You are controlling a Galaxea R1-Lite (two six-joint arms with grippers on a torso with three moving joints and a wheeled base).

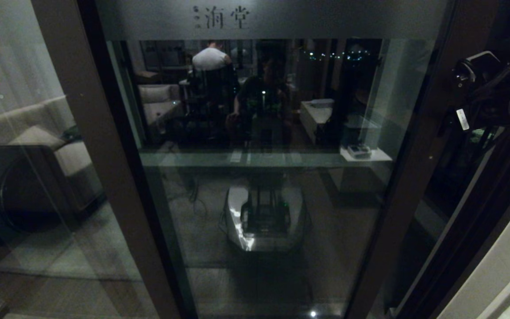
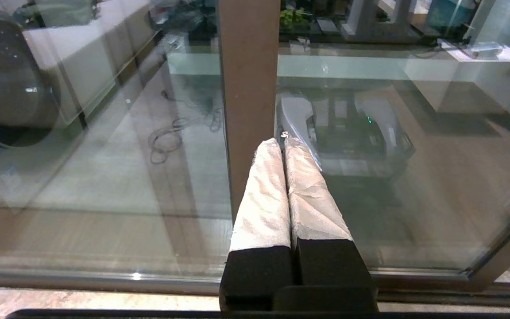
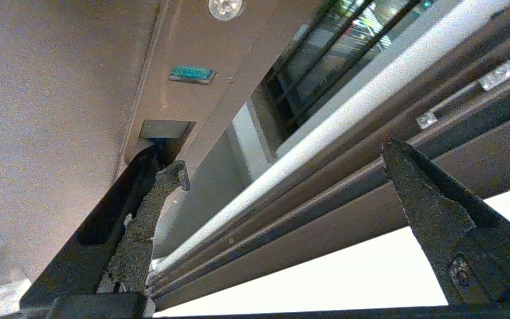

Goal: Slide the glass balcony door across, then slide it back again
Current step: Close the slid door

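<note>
Here, glass balcony door [image 1: 264, 177], dark brown frame, sofa [image 1: 60, 150] reflected left.

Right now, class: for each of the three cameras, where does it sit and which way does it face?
Head: high, facing the glass balcony door; right arm at the edge.
Left wrist: behind the shut left gripper, facing a brown stile.
Right wrist: behind the open right gripper, one finger in the recessed handle.
Shared: head and left wrist show the robot's reflection.

glass balcony door [image 1: 264, 177]: centre | fixed panel [image 1: 25, 155]: left | right end effector [image 3: 281, 177]: door's right edge
</note>
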